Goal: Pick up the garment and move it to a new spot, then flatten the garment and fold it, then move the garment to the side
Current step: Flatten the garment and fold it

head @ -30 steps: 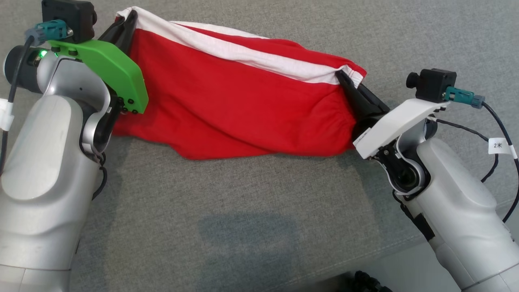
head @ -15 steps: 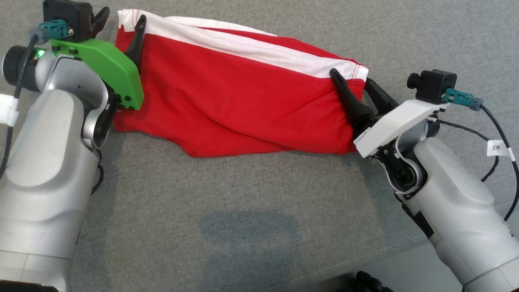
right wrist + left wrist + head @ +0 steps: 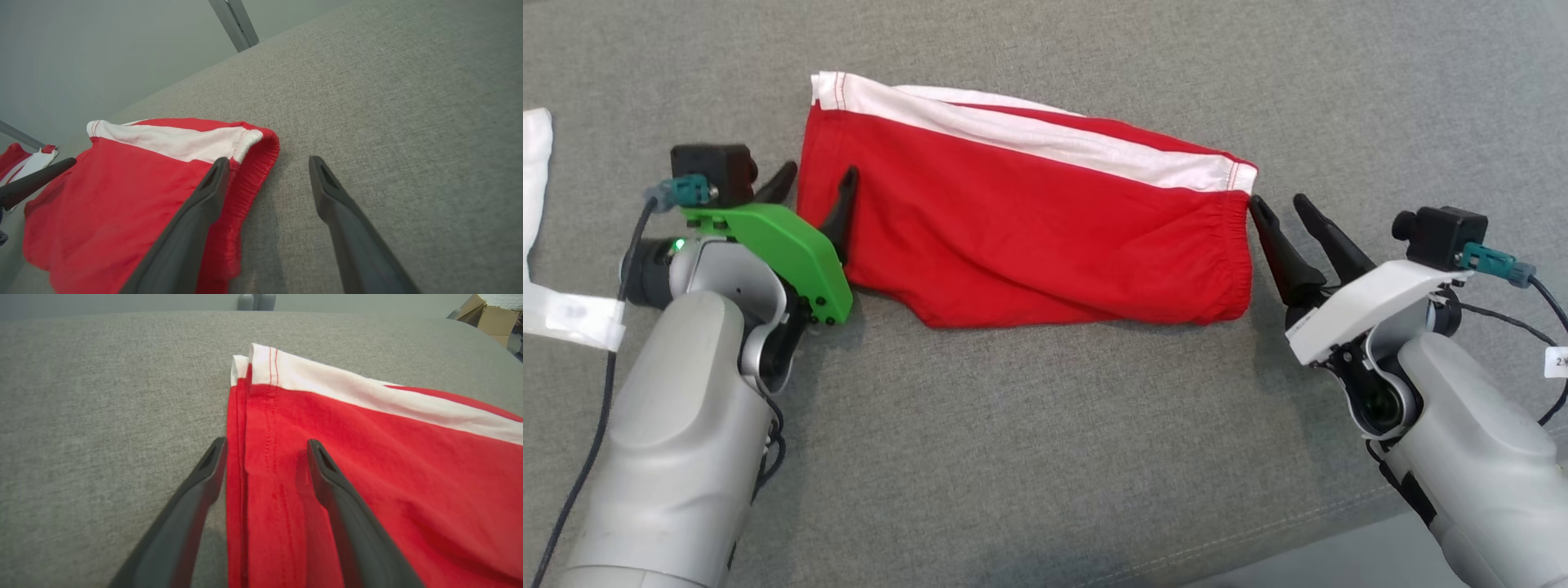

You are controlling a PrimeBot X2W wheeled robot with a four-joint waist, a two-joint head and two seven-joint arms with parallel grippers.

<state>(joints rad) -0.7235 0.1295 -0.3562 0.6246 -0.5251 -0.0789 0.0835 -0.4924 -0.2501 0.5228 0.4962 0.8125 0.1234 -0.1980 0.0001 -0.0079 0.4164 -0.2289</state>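
Note:
The garment (image 3: 1029, 237) is a pair of red shorts with a white side stripe, lying folded in half on the grey fabric surface (image 3: 1045, 457). My left gripper (image 3: 822, 169) stands open at its left hem, one finger over the red cloth (image 3: 408, 477) and the other over the grey surface; the left wrist view shows the gripper (image 3: 266, 442) straddling the hem. My right gripper (image 3: 1276, 199) is open just off the elastic waistband at the right end. In the right wrist view this gripper (image 3: 269, 159) has one finger by the waistband (image 3: 253, 179), with nothing between the fingers.
A white cloth (image 3: 535, 163) lies at the far left edge. Another red and white piece (image 3: 20, 157) shows beyond the garment in the right wrist view. A cardboard box (image 3: 494, 316) stands off the surface. The surface's front edge (image 3: 1339, 523) runs at the lower right.
Both grippers have opened and let go of the garment's two ends, then drawn back slightly. The garment has settled flat on the surface. The head view has also shifted.

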